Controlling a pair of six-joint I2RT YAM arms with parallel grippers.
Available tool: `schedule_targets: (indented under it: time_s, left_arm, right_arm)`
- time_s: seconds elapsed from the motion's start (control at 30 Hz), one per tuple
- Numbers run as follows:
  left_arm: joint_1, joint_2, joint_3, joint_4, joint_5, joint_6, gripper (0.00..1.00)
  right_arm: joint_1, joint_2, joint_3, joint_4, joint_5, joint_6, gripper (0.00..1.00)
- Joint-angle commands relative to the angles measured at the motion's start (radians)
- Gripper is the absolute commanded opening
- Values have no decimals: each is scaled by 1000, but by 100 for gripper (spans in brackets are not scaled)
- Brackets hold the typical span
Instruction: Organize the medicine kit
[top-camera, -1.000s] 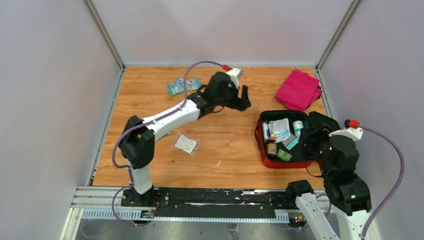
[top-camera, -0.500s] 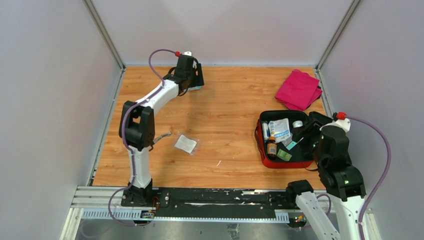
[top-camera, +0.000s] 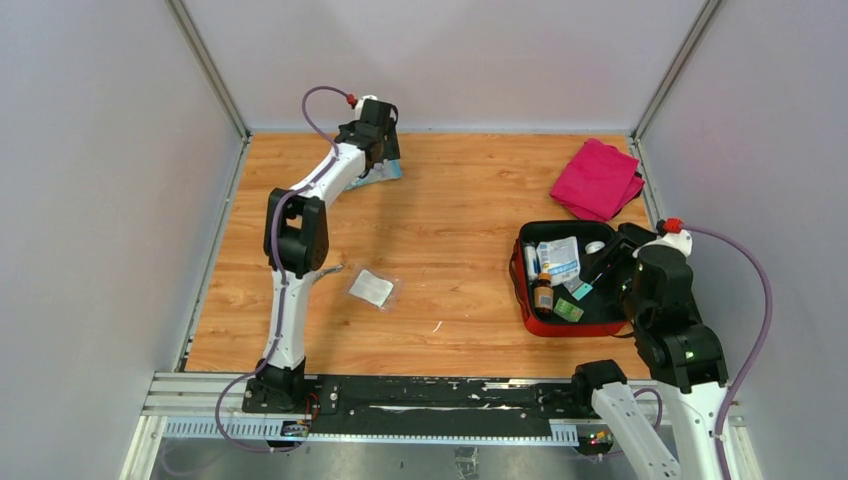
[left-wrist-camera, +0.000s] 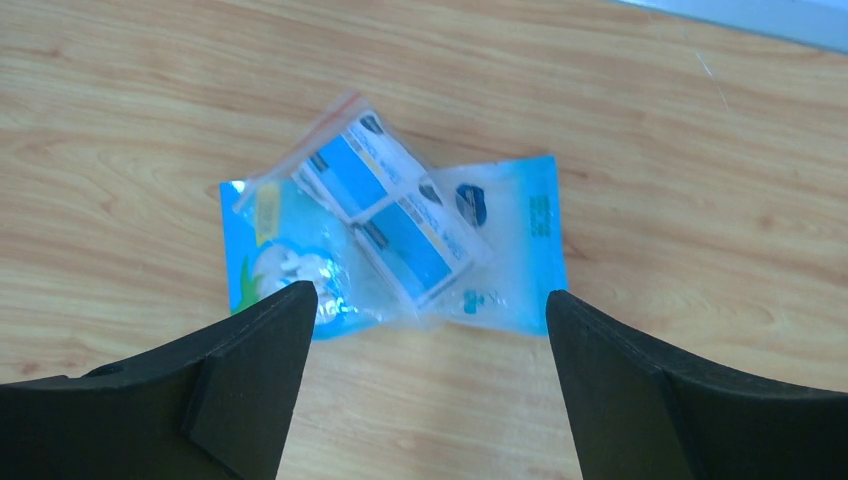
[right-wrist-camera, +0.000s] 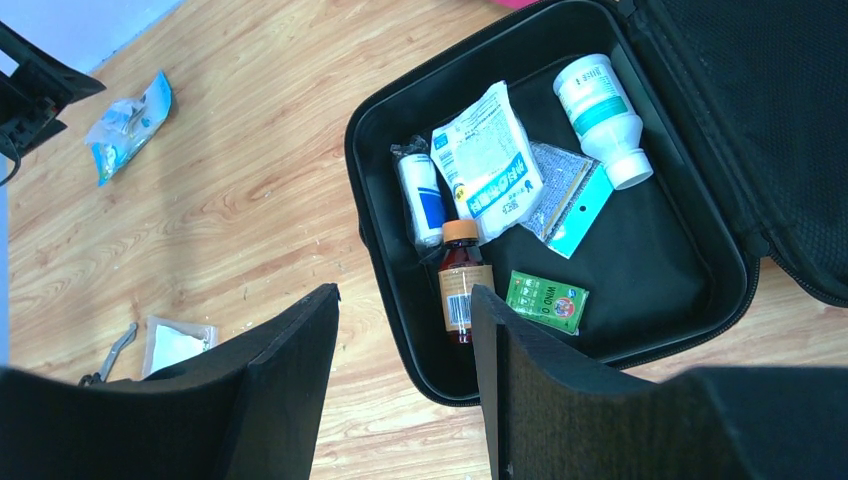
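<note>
**Edges, room**
- Left pincer (left-wrist-camera: 430, 300): mine, jaws wide apart, holding nothing; it hangs over the packet (left-wrist-camera: 500, 250), close to the table's far edge, left of centre.
- Packet: blue, flat on the wood; a clear bag (left-wrist-camera: 385, 215) of blue-and-white wipes lies across it.
- Right pincer (right-wrist-camera: 405, 292): mine, jaws apart, nothing between them; it hangs above the kit's right side.
- Kit (top-camera: 530, 322): red, open, flat near the table's right edge, lid laid toward the right wall.
- In the kit: brown bottle (right-wrist-camera: 460, 280), white bottle (right-wrist-camera: 600, 115), white pouch (right-wrist-camera: 490, 160), roll (right-wrist-camera: 420, 195), green sachet (right-wrist-camera: 545, 300), teal-edged strip (right-wrist-camera: 565, 200). Its right part is bare black lining.
- Cloth (top-camera: 598, 178): magenta, folded, far right corner.
- Sachet (top-camera: 371, 288): clear, left of centre, well apart from the kit.
- Bare wood spans between packet and kit.

**Surface, room**
- Table (top-camera: 460, 200): wood-grain board.
- Walls (top-camera: 100, 200): pale grey panels on three sides.
- Rail (top-camera: 400, 395): metal, at the near edge, carrying both arms.
</note>
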Motion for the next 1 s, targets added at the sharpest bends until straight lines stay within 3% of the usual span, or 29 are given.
schedule_targets:
  time_s: [0.0, 0.33, 0.5, 0.7, 0.97]
  left_arm:
    - [23, 89, 116, -76, -66, 2, 91]
    - [48, 246, 280, -136, -9, -18, 91]
    - [53, 270, 308, -155, 17, -8, 83]
    - [53, 244, 248, -146, 41, 24, 70]
    - [44, 144, 36, -104, 144, 68, 60]
  right_arm:
    - [-11, 11, -13, 7, -20, -30, 56]
    - [-11, 21, -7, 7, -26, -51, 57]
    - [-11, 21, -8, 5, -25, -54, 57]
    - [-11, 27, -15, 7, -33, -44, 57]
    - [-12, 24, -36, 20, -50, -31, 57]
